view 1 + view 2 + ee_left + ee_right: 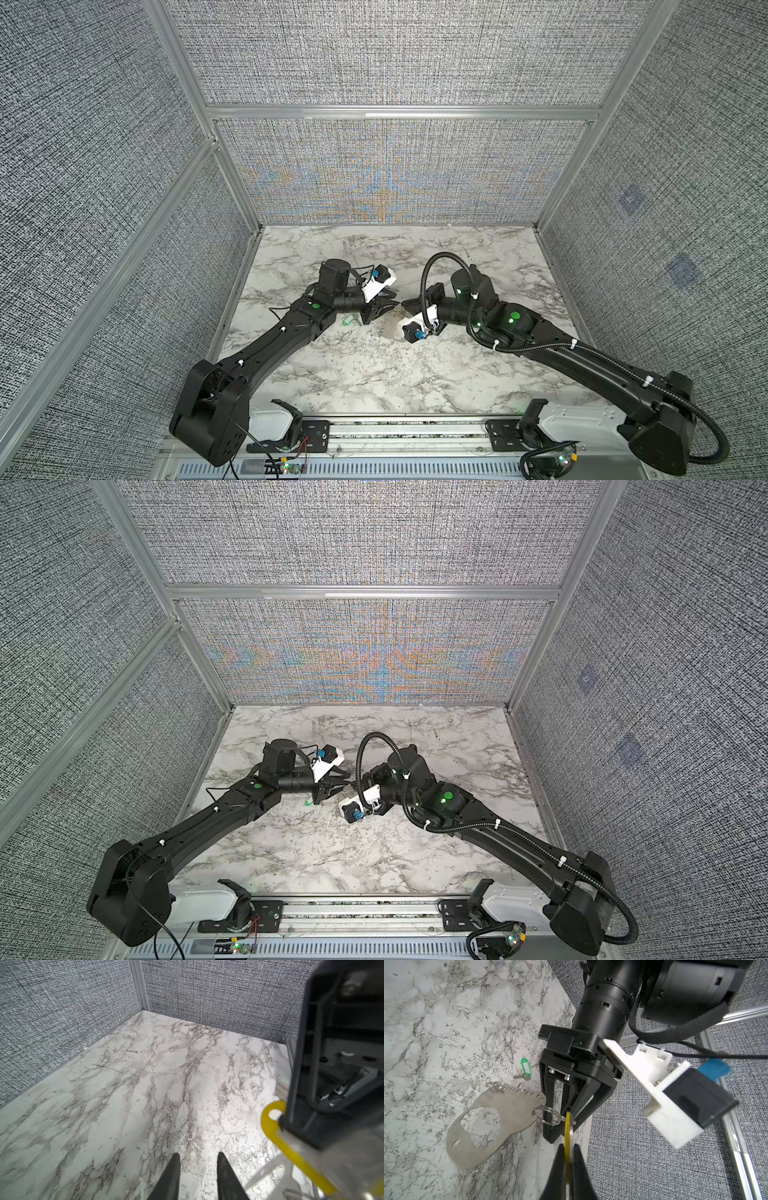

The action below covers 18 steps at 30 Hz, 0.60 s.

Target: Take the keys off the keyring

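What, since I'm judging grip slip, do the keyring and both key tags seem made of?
The keyring: thin sheet metal, probably steel, matte grey; it is flat, with a dull sheen and punched edge holes. The green tag: glossy plastic frame, likely a white paper insert. The yellow tag: seen edge-on, smooth yellow plastic by its look.

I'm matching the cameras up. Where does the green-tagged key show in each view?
Both top views: the green-tagged key lies on the marble table, just beside the base of the left gripper.
Left wrist: not in it.
Right wrist: on the marble, between the keyring and that gripper's base.
Shared landmark: the left gripper.
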Each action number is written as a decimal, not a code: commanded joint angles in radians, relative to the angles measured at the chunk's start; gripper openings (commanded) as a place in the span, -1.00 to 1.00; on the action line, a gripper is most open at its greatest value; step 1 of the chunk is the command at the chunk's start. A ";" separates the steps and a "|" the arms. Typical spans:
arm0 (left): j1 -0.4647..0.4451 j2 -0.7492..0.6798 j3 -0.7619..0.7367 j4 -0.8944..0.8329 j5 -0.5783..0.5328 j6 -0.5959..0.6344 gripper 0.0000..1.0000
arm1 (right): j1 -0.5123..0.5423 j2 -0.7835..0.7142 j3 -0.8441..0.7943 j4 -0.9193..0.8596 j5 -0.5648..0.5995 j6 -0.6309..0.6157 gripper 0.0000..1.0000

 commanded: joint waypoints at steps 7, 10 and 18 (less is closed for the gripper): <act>0.000 -0.042 -0.070 0.062 0.135 -0.064 -0.39 | 0.001 -0.002 0.002 0.037 0.016 -0.003 -1.00; 0.000 -0.058 -0.104 0.127 0.162 -0.104 -0.39 | 0.002 -0.005 -0.002 0.043 0.020 -0.001 -1.00; 0.000 -0.124 -0.216 0.337 0.175 -0.227 -0.40 | 0.002 -0.012 -0.006 0.055 0.027 0.002 -1.00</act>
